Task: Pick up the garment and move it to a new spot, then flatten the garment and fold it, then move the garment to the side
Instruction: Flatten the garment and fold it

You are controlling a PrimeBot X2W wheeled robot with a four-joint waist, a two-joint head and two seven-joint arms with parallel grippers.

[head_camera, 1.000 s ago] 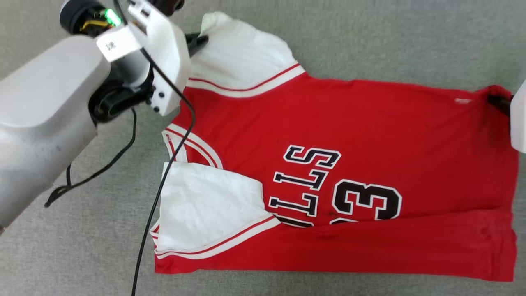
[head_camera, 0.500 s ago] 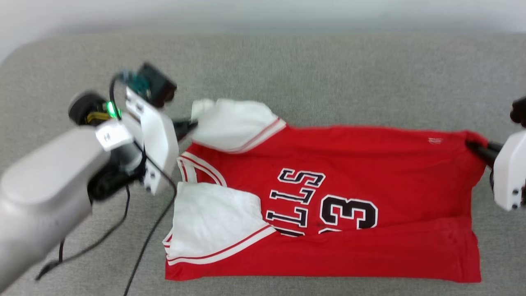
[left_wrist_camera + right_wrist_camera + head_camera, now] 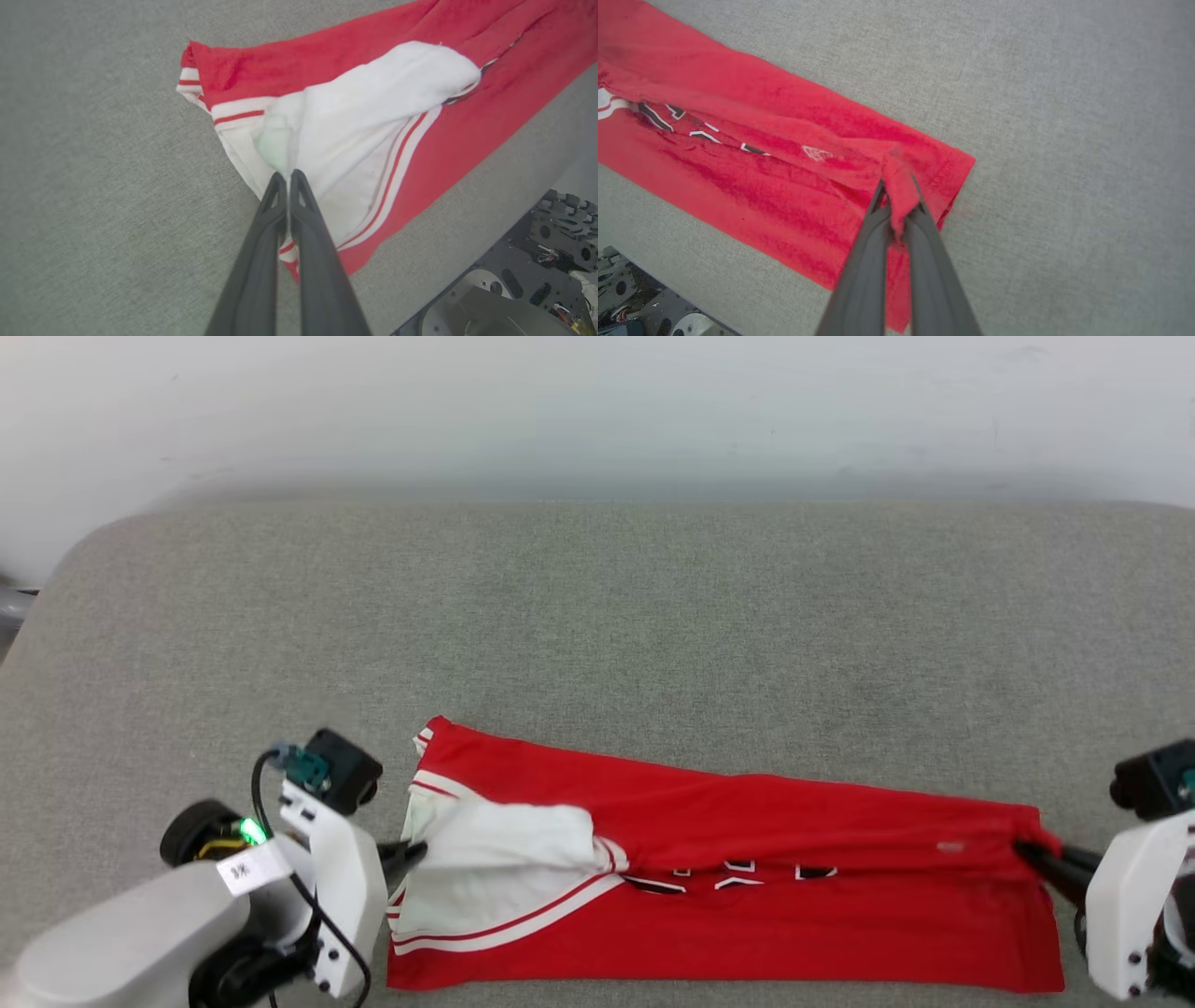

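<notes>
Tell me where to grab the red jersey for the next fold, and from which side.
Take the garment at its two short ends: the white sleeve from the left, the red hem corner from the right. It lies as a long narrow band, so end grips should keep it taut.

garment [image 3: 794, 821]: soft matt cloth, red body creased, white sleeve same finish. grey surface [image 3: 597, 616]: coarse woven fabric, matt. left gripper [image 3: 288, 174]: dark matt plastic, smooth (right gripper [image 3: 897, 183] alike). forearm shell [image 3: 112, 943] at 8 o'clock: pale, smooth, slight sheen.
</notes>
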